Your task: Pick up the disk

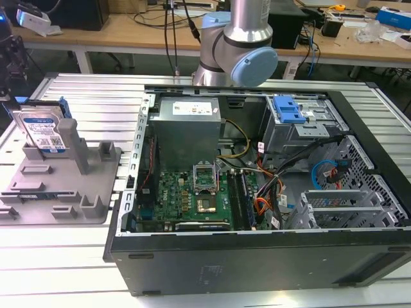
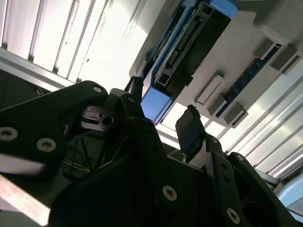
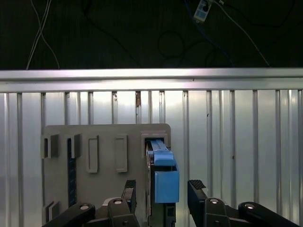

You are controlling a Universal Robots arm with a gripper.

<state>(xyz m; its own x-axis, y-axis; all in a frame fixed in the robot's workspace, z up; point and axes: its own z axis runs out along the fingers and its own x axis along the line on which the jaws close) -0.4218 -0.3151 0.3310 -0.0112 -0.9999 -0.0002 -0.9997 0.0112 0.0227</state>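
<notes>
1. The metal surface [image 3: 246,142] lies under the jaws.
2. The grey tray [image 3: 104,137] holds the disk [image 3: 163,177] standing on its edge, between the wide-open jaws, not squeezed yet.
3. The disk looks hard, heavy and smooth. A drop could break it.
4. Best hold: its two flat sides.

Exterior view: bright, even overhead light. Heavy glare on the ribbed bench [image 1: 64,256] in the foreground; computer case [image 1: 257,192] interior shaded. Second wrist view: bench slats washed out white, pincer [image 2: 163,99] backlit, almost black. First wrist view: bench evenly lit, background beyond it dark.
</notes>
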